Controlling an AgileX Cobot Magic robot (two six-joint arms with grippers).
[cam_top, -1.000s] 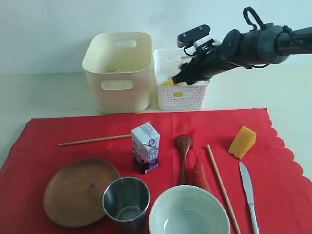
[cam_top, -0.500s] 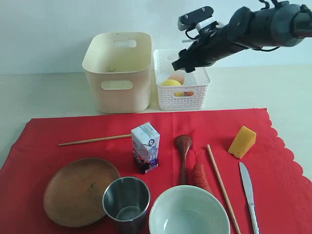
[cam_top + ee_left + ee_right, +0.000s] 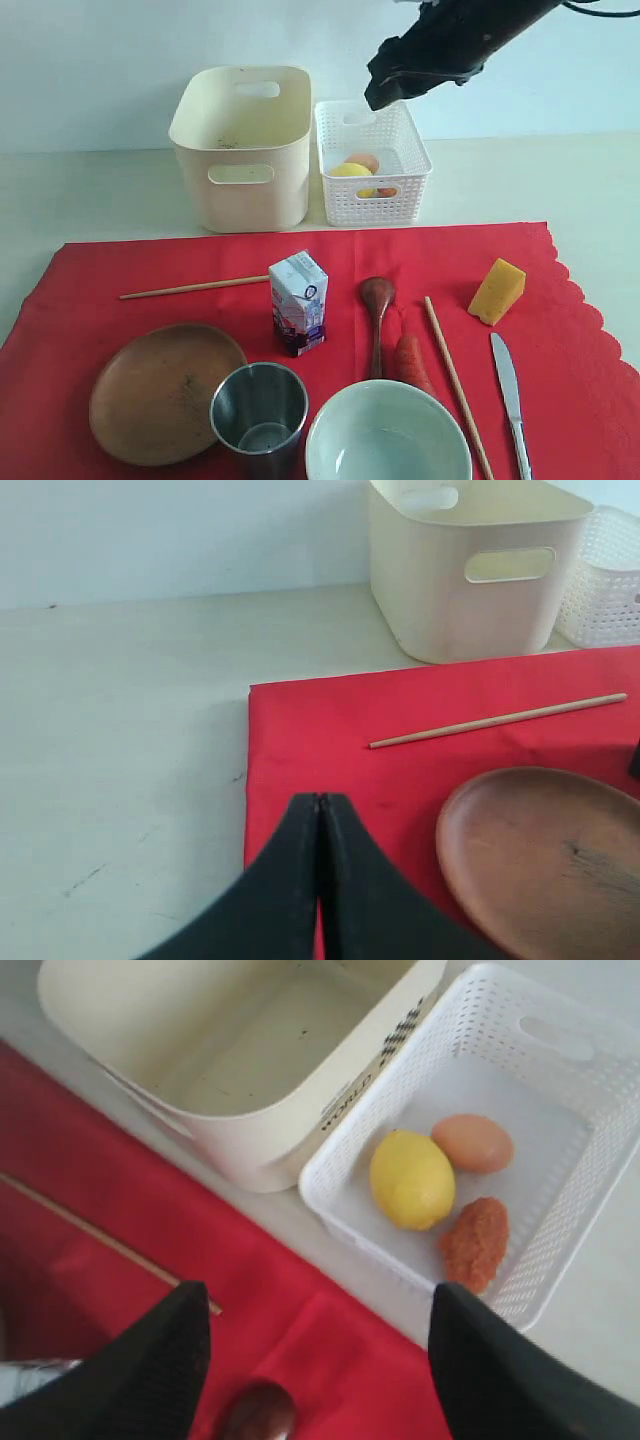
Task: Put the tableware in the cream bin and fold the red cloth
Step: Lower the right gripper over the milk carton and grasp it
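Note:
On the red cloth [image 3: 150, 270] lie a wooden plate [image 3: 165, 390], steel cup [image 3: 259, 410], pale bowl [image 3: 388, 440], dark spoon [image 3: 377, 310], two chopsticks [image 3: 195, 287] [image 3: 456, 370] and a knife [image 3: 510, 390]. Behind it stands the cream bin [image 3: 240, 140], with nothing in it. My right gripper [image 3: 385, 90] [image 3: 318, 1290] hangs open and empty, high over the white basket. My left gripper [image 3: 319, 798] is shut on nothing, well above the table near the cloth's [image 3: 330, 730] front left; it is outside the exterior view.
The white lattice basket [image 3: 372, 165] right of the bin holds a lemon [image 3: 412, 1178], an egg [image 3: 472, 1142] and an orange rough piece [image 3: 474, 1243]. A milk carton [image 3: 299, 302], a cheese wedge [image 3: 497, 290] and an orange-red food piece [image 3: 412, 362] stand among the tableware.
My right gripper has risen from just over the basket to well above it. Everything on the cloth has stayed where it was.

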